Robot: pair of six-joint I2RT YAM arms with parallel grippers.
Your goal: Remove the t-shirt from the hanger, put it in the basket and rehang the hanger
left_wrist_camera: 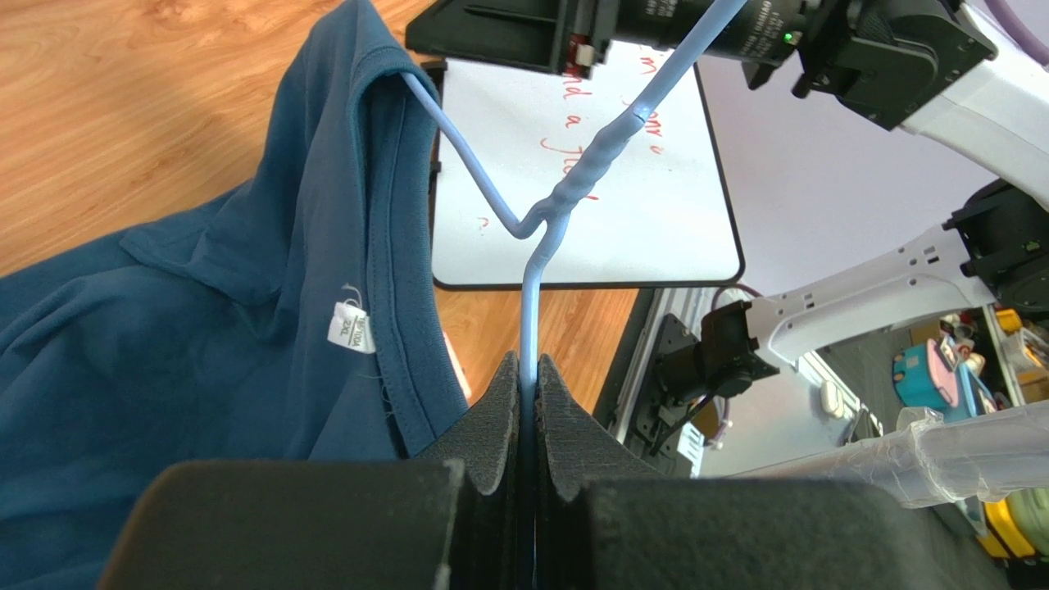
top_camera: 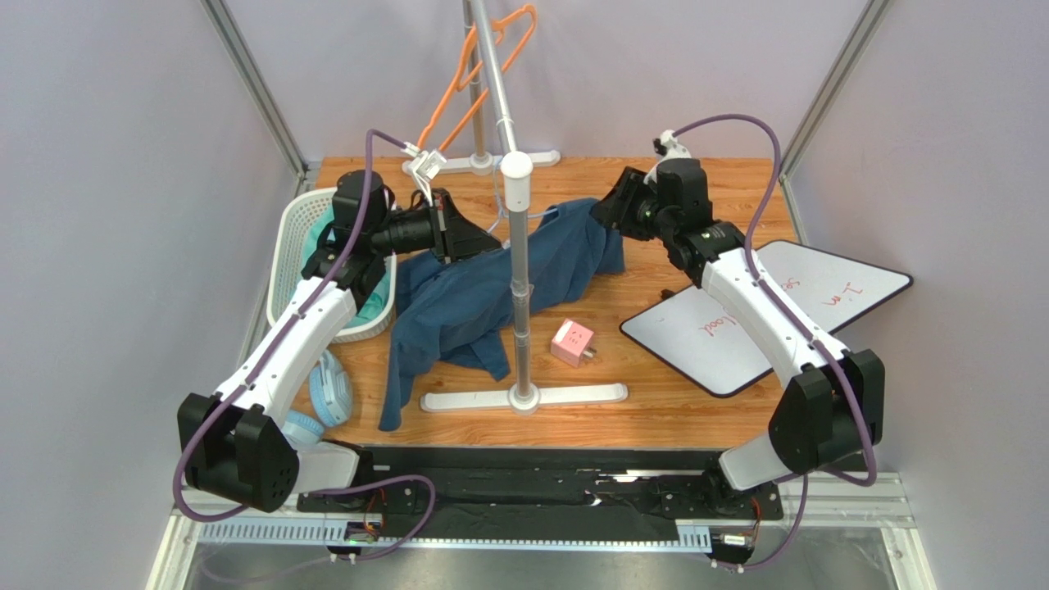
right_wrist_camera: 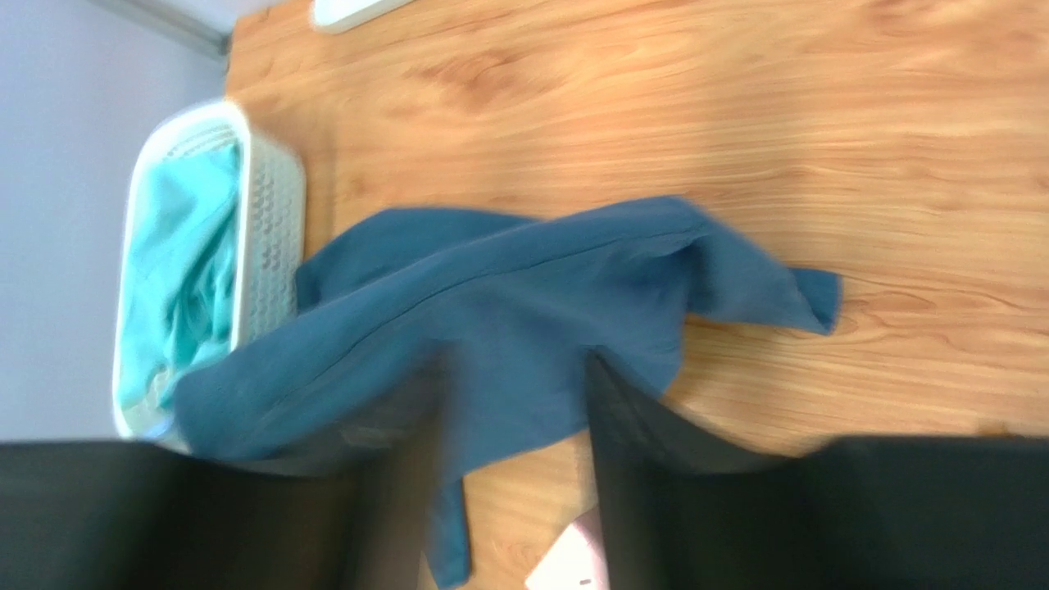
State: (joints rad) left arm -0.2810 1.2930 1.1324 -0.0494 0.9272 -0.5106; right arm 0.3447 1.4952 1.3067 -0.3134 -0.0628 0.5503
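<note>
In the left wrist view, we see the left pincer (left_wrist_camera: 530, 369) closed fully, with its two dark pads pressed together on the thin pale blue wire of the hanger (left_wrist_camera: 591, 169). The wire goes up from the pads to a twisted neck, and one arm of it goes inside the collar of the t-shirt (left_wrist_camera: 185, 344). A small white label (left_wrist_camera: 350, 328) sits inside this collar.

From the top camera, the dark blue t-shirt (top_camera: 468, 301) hangs from the hanger above the wooden bench (top_camera: 690, 412), behind the pole of a metal stand (top_camera: 522, 271). Its middle is near the left pincer (top_camera: 458, 234) and its right end is at the right pincer (top_camera: 606, 212).

In the right wrist view, the right pincer (right_wrist_camera: 511, 369) has its fingers (right_wrist_camera: 628, 455) well apart, and the blue cloth shows in the gap between them. This picture is blurred, so we cannot tell whether the fingers touch the cloth.

A white basket (top_camera: 289, 234) with teal cloth inside stands at the left edge of the bench, just beside the shirt. A whiteboard (top_camera: 739, 326) lies at the right, and a small pink block (top_camera: 570, 342) lies near the stand.
</note>
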